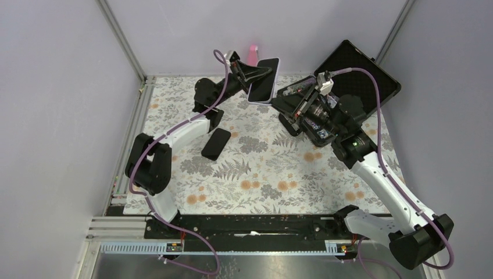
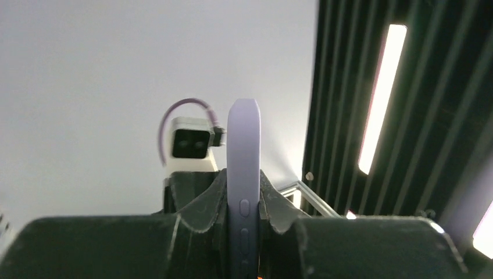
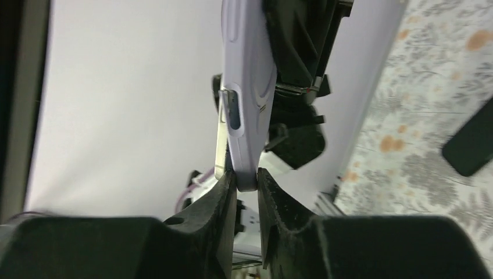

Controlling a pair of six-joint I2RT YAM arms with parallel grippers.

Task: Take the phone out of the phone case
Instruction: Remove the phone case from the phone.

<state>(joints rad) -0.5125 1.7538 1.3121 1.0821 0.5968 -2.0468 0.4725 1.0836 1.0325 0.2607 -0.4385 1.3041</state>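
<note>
1. Floral mat (image 1: 261, 174): a hard landing below if either pinch slips.
2. My left gripper (image 2: 242, 195), above the mat's far edge, is clamped on the lilac phone case (image 2: 242, 145); my right gripper (image 3: 247, 177) nips its lower end.
3. The phone (image 1: 263, 83) sits in the case, aloft; an uneven pull, I judge, could twist it or fling it free.

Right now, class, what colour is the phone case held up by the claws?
Pale lilac; the phone case shows best in the right wrist view.
</note>
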